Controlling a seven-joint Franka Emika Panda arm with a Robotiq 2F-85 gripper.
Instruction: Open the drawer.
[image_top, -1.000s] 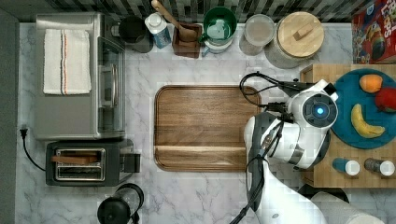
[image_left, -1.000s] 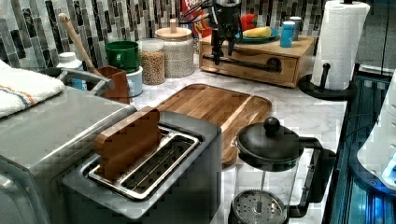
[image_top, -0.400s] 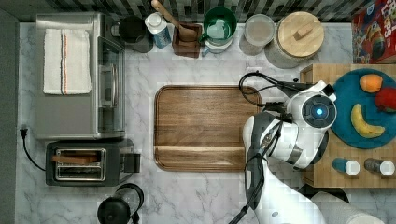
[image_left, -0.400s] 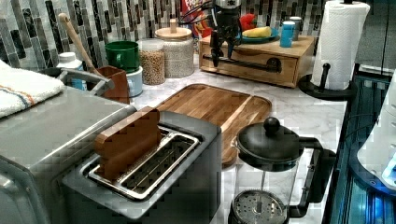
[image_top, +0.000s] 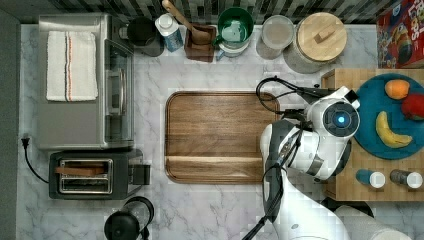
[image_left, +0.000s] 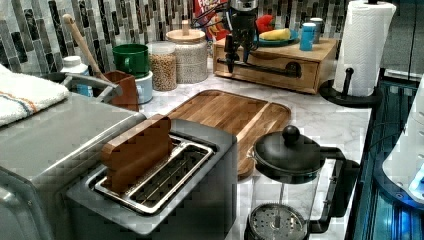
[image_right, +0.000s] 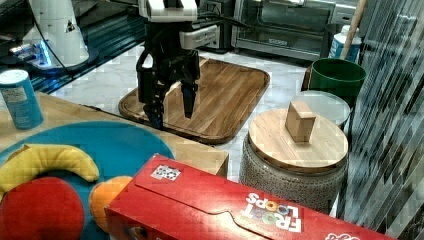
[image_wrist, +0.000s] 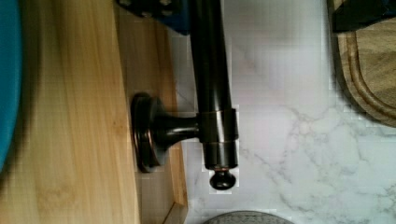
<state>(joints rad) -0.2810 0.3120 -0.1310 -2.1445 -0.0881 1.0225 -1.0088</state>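
Note:
The drawer (image_left: 280, 64) is a light wooden box on the marble counter, at the top view's right (image_top: 345, 79). Its long black bar handle (image_left: 267, 70) runs along the front on two posts. My gripper (image_left: 236, 56) hangs open over the handle's end in the left view's left, one finger on each side of the bar. In the right view the gripper (image_right: 170, 109) points down with its fingers (image_right: 152, 112) spread wide at the drawer's front edge. The wrist view looks down on the bar (image_wrist: 212, 79), its end post (image_wrist: 161, 130) and the drawer's wooden top (image_wrist: 70, 140).
A walnut tray (image_top: 220, 135) lies just beside the drawer's front. On the drawer top are a blue plate (image_top: 370, 107) of fruit and shakers (image_top: 372, 178). Lidded jars (image_top: 320, 37) and a cereal box (image_right: 225, 205) stand close by. A paper towel roll (image_left: 362, 45) stands past the drawer's far end.

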